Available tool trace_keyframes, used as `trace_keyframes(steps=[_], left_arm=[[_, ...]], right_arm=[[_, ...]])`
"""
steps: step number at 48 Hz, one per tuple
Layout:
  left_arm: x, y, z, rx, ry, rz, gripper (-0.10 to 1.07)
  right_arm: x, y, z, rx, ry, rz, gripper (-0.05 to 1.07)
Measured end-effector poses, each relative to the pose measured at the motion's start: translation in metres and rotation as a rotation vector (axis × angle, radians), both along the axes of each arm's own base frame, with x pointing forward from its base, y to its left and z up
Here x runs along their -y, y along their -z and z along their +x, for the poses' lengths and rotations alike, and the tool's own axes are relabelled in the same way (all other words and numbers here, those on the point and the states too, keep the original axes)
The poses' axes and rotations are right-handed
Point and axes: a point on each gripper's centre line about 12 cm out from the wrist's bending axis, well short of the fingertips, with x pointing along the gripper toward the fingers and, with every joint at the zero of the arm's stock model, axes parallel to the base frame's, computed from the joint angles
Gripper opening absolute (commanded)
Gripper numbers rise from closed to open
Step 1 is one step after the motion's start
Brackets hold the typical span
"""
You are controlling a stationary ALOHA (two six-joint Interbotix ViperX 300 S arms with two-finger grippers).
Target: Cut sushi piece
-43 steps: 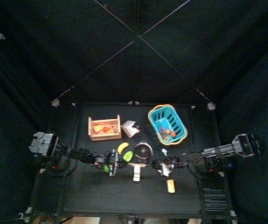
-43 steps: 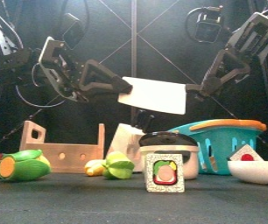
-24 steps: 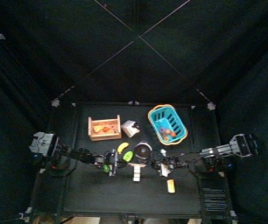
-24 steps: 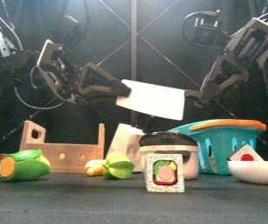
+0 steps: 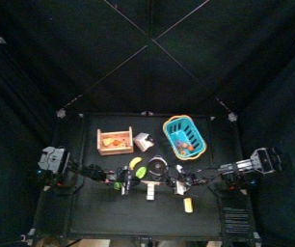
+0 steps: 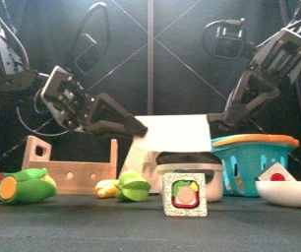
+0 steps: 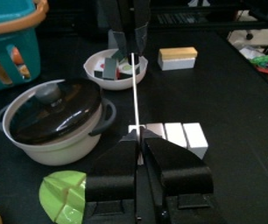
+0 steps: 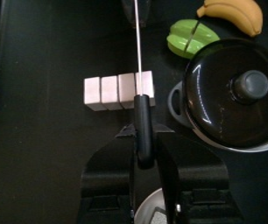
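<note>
Near the worktop's (image 6: pixel 61 224) front edge the sushi piece (image 6: pixel 184 194) stands upright, clear of the lidded pot (image 6: pixel 190 169) behind it. Knife (image 6: pixel 181 132) hangs above it, blade (image 7: pixel 137 79) edge-on over the roll. Both end effectors pinch the knife: left end effector (image 7: pixel 139 144) at the blade end, right end effector (image 8: pixel 141 140) on the handle (image 8: pixel 143 122), likely steadying it for a straight downward cut.

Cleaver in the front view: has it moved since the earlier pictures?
Yes. The cleaver has dropped toward the pot; its blade's lower edge now sits just above the pot's lid, where earlier there was a clear gap.
</note>
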Motion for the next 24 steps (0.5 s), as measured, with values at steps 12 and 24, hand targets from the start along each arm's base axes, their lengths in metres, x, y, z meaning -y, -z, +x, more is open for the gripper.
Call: trace_keyframes(steps=[12, 24], left_arm=[[0.01, 0.003, -0.001, -0.014, 0.006, -0.014, 0.43], [0.017, 0.004, 0.0, -0.032, 0.019, -0.021, 0.43]], right_arm=[[0.0, 0.003, 0.002, -0.009, 0.001, 0.001, 0.48], [-0.006, 0.004, 0.002, -0.014, -0.008, 0.012, 0.48]])
